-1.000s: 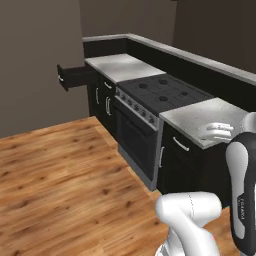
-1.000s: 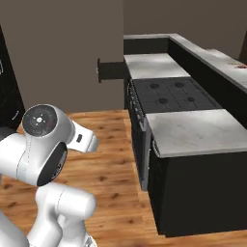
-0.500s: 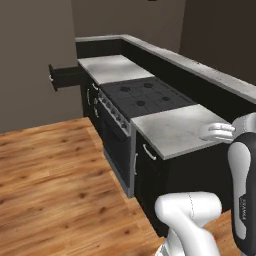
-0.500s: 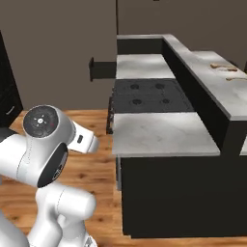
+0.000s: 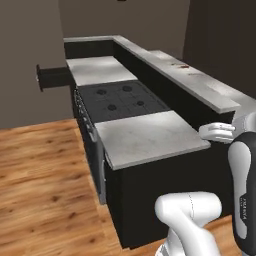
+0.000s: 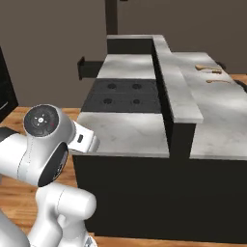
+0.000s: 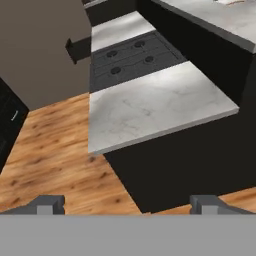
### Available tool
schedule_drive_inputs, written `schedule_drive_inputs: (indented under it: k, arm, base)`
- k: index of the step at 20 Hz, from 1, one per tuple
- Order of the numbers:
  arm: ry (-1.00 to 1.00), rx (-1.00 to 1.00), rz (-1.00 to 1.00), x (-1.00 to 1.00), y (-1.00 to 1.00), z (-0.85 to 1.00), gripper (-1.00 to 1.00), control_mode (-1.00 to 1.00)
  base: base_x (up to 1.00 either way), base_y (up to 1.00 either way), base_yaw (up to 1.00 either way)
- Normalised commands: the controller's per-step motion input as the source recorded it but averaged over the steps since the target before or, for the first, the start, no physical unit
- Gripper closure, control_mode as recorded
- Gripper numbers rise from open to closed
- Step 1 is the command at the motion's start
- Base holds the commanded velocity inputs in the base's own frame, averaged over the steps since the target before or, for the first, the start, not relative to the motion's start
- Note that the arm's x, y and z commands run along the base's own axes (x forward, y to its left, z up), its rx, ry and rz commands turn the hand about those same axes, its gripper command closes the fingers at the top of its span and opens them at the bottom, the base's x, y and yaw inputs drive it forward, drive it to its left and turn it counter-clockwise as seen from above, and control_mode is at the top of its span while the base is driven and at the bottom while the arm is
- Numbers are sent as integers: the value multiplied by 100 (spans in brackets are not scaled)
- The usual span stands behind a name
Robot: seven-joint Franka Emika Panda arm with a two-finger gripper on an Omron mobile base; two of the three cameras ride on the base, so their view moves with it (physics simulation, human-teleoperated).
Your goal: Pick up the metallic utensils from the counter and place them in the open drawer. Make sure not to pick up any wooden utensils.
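My base has swung round the kitchen over the last second; the whole picture has shifted, so the stove (image 5: 122, 100) and the near worktop (image 5: 147, 137) now sit square ahead rather than off to one side; nothing on them has moved. The raised marbled counter (image 6: 219, 106) has come into fuller sight, and on the lower counter beyond it I make out orange-brown wooden utensils (image 6: 208, 69); small reddish specks lie on that lower counter in the left base view, too small to name; I cannot pick out the metallic utensils yet. The open drawer (image 6: 90, 68) juts from the far end of the cabinets, well apart from me. The gripper (image 7: 127, 202) hangs over the floor, fingertips (image 7: 47, 202) spread wide, holding nothing; I judge I am still approaching.
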Motion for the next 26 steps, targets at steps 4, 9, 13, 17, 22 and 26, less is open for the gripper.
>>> schedule_drive_inputs:
  k: [4,9,13,17,22,26]
  arm:
    - [0,0,0,0,0,0,-100,100]
    - [0,0,0,0,0,0,-100,100]
    - [0,0,0,0,0,0,-100,100]
    - [0,0,0,0,0,0,-100,100]
    - [0,0,0,0,0,0,-100,100]
    - [0,0,0,0,0,0,-100,100]
  base:
    - [0,-100,19]
    - [-2,-100,19]
    - [-1,-100,19]
    - [0,-100,21]
    - [7,-100,34]
    - [8,-100,41]
